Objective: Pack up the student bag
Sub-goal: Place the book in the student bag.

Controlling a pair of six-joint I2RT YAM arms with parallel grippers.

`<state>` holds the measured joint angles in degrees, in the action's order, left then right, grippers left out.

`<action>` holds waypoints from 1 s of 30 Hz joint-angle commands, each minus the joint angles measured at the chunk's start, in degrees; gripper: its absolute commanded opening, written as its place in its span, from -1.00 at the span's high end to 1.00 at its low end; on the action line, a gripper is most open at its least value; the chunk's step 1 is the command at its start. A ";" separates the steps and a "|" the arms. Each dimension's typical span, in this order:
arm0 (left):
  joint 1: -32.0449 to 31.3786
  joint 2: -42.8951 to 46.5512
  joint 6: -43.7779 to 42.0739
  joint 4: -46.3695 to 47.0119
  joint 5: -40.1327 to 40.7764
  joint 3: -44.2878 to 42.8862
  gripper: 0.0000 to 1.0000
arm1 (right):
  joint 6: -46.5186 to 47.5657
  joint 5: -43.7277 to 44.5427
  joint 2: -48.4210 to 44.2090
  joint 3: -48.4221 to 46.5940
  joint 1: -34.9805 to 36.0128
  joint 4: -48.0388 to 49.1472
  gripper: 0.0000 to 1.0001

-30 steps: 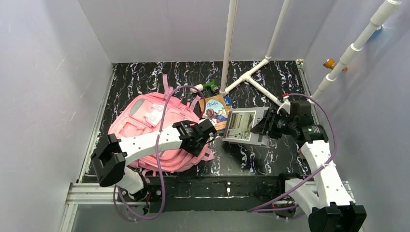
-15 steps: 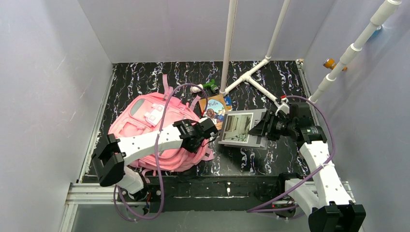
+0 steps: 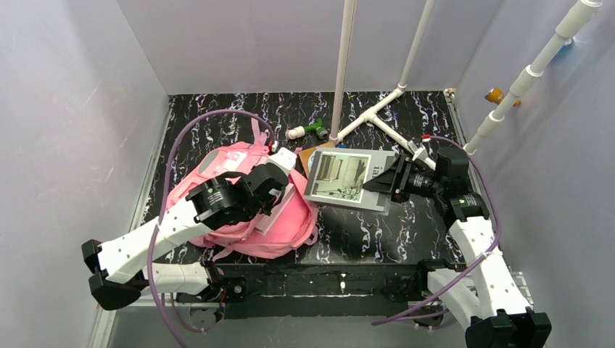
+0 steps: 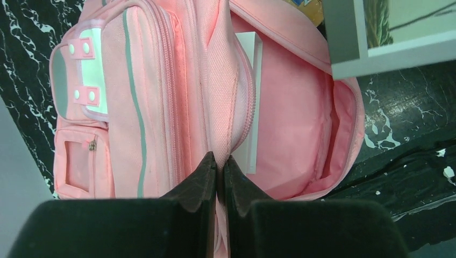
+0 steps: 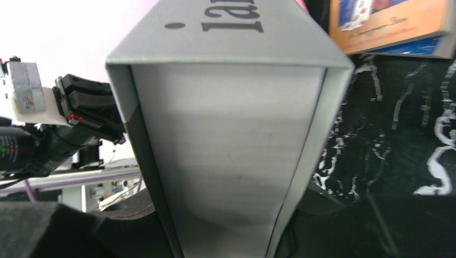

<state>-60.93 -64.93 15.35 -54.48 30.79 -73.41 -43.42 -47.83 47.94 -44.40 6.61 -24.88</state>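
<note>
Pink bag [image 3: 286, 228] flat on the black marbled table [image 3: 362, 232], in front of the left arm, pocket side turned left and main compartment gaping to the right. Inside the bag, a white slab [image 4: 248, 102] on edge against the pink lining. At the bag's near lip, left gripper [image 4: 219, 161], jaws pressed together and pinching the fabric fold between pocket side and open compartment.

Just right of the bag's mouth, a grey book [image 3: 348, 177] with a picture on its cover, tilted and off the table, its left edge over the bag's rim. On the book's far-from-bag end, right gripper [image 3: 386, 185], jaws spread about halfway and clamped across the book's thickness.

Under the grey book, beside the bag's top right corner, part of an orange book [image 5: 387, 21]. Beyond the bag, toward the back wall, a small green-and-white object [image 3: 308, 130] and white pipes [image 3: 377, 114].
</note>
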 commanded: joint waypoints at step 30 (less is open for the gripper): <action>-0.25 0.40 -1.85 2.47 -1.58 -7.57 1.00 | -37.05 31.32 12.68 17.75 38.78 56.92 0.97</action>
<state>-60.93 -66.02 12.73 -55.83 30.52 -77.84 -79.18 -24.45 58.52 -26.35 41.91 22.57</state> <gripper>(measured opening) 0.037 0.523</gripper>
